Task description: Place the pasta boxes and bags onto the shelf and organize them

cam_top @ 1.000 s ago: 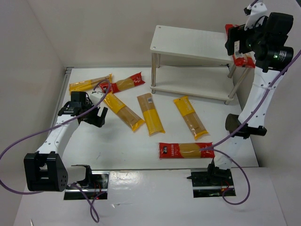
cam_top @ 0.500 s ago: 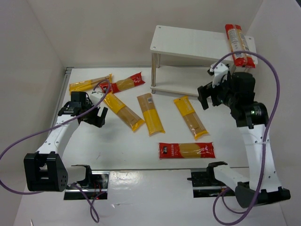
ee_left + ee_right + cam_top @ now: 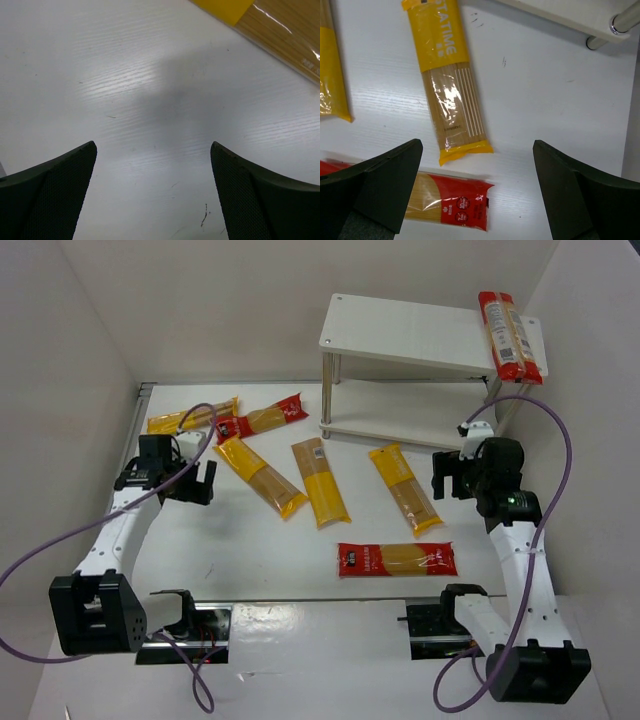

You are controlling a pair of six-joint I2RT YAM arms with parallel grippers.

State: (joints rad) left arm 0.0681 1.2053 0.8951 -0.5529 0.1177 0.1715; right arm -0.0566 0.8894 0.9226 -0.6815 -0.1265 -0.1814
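The shelf (image 3: 400, 330) stands at the back right; red packets (image 3: 508, 335) lie across the right end of its top board. Six packets lie on the table: yellow (image 3: 190, 417), red (image 3: 262, 418), yellow (image 3: 262, 476), yellow (image 3: 320, 482), yellow (image 3: 405, 488) and red (image 3: 397, 559). My right gripper (image 3: 445, 472) is open and empty, just right of the rightmost yellow packet. In its wrist view (image 3: 477, 145) that packet (image 3: 447, 85) and the red one (image 3: 450, 200) show below. My left gripper (image 3: 190, 485) (image 3: 152, 150) is open over bare table, with a yellow packet (image 3: 280, 30) ahead.
White walls enclose the table on the left, back and right. The shelf's lower board (image 3: 560, 15) and a silver leg (image 3: 625, 22) are close ahead of my right gripper. Purple cables hang off both arms.
My right arm has come down from the shelf top, leaving a red packet there, and now hangs low over the table. My left gripper has shifted slightly left.
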